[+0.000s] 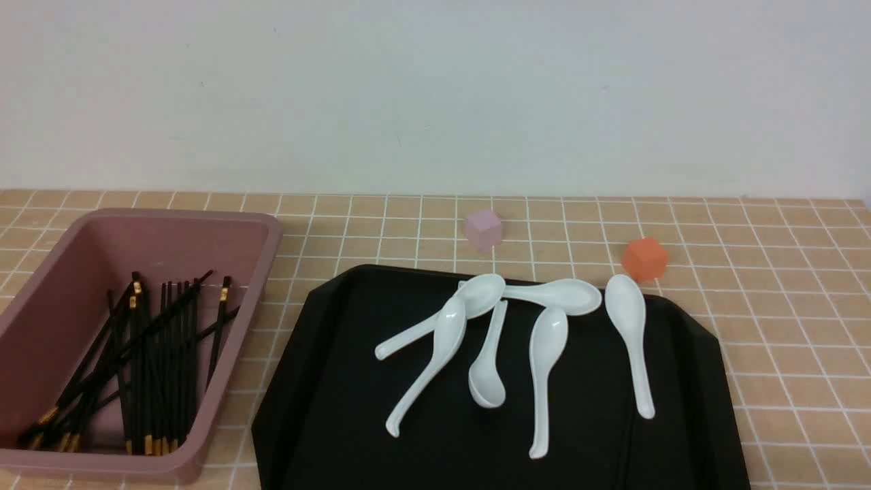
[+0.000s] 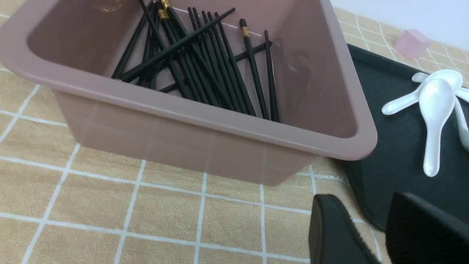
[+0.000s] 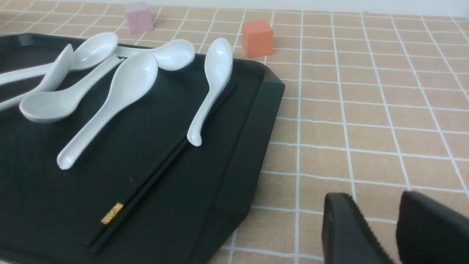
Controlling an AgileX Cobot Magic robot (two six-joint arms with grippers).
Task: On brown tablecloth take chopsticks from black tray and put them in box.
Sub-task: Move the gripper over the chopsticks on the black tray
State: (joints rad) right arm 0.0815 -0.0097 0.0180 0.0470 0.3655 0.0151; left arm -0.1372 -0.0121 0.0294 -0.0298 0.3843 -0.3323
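Observation:
The pink-mauve box (image 1: 224, 224) stands at the left on the tablecloth (image 1: 782, 306) and holds several black chopsticks (image 1: 146, 354) with gold bands; they also show in the left wrist view (image 2: 205, 66). The black tray (image 1: 340, 381) lies right of it. In the right wrist view a pair of chopsticks (image 3: 146, 190) lies on the tray (image 3: 249, 146), its far end under the rightmost spoon (image 3: 214, 84). My left gripper (image 2: 366, 205) is open and empty above the cloth beside the box's near corner. My right gripper (image 3: 373, 205) is open and empty over the cloth beside the tray.
Several white ceramic spoons (image 1: 544, 354) lie across the tray. A small pink cube (image 1: 484, 228) and an orange cube (image 1: 644, 258) sit on the cloth behind the tray. A pale wall rises behind the table.

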